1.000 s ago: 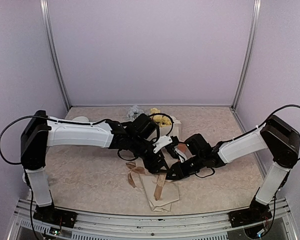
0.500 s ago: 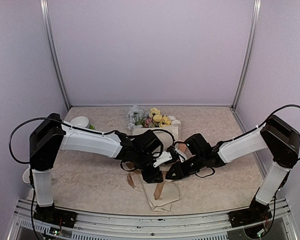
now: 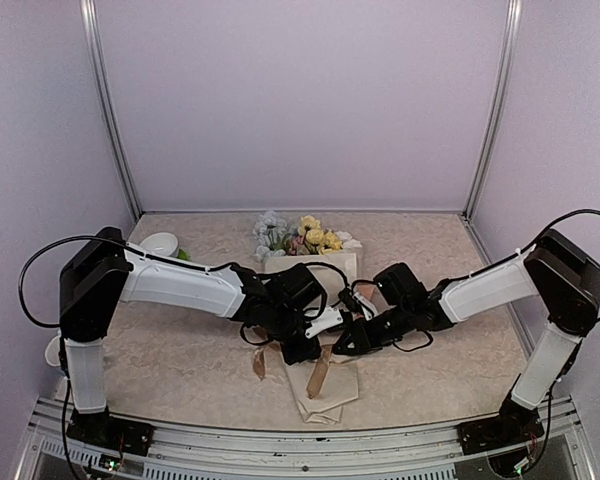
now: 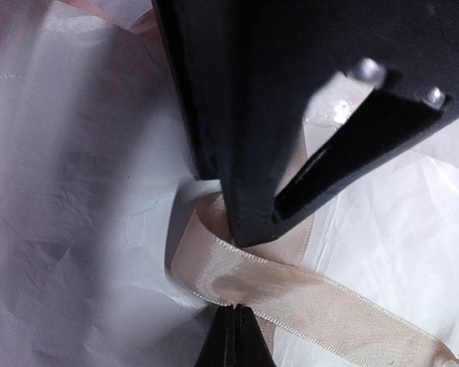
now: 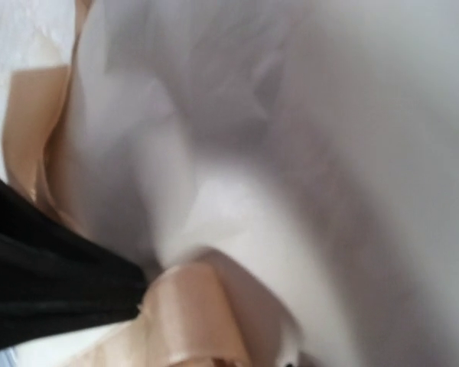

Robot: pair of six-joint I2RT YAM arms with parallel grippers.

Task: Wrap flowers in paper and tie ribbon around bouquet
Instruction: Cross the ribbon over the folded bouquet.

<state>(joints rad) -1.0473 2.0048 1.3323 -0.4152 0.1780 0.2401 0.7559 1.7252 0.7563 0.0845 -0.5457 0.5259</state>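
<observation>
At the middle of the surface [image 3: 170, 345], the left fingers [image 4: 239, 235] are clamped on a loop of tan ribbon [image 4: 291, 294] lying over the beige paper [image 3: 332, 392]. The right fingers [image 3: 346, 344] sit just beside them, whether apart or together cannot be told. The flowers [image 3: 305, 237] show at the paper's far end.
</observation>
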